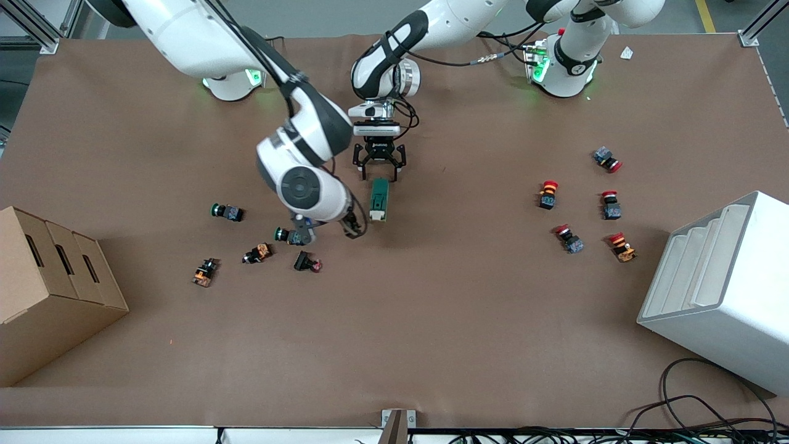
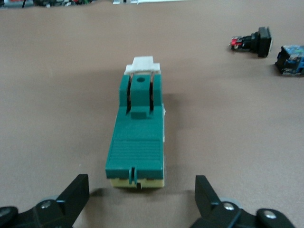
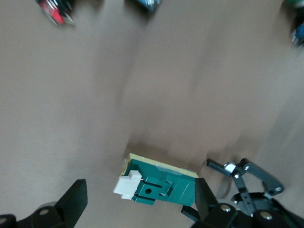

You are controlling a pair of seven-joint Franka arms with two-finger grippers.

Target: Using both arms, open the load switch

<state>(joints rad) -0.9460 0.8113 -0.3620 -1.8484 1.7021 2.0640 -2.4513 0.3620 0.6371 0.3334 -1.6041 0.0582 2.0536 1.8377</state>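
The load switch (image 1: 378, 199) is a dark-green block on a cream base, lying flat on the brown table near its middle. Its white lever tab (image 2: 143, 63) is at the end nearer the front camera and lies down against the body. My left gripper (image 1: 379, 168) is low at the switch's other end, open, its fingers (image 2: 76, 194) wider apart than the block (image 2: 137, 128) and not touching it. My right gripper (image 1: 352, 227) hovers beside the lever end, open. In the right wrist view the switch (image 3: 161, 185) lies between its fingers (image 3: 76, 199), with the lever tab (image 3: 127, 185) showing.
Green, orange and black push buttons (image 1: 290, 235) lie just beside the right gripper, toward the right arm's end. Red-capped buttons (image 1: 547, 194) sit toward the left arm's end. A cardboard box (image 1: 49, 290) and a white rack (image 1: 721, 290) stand at the table's two ends.
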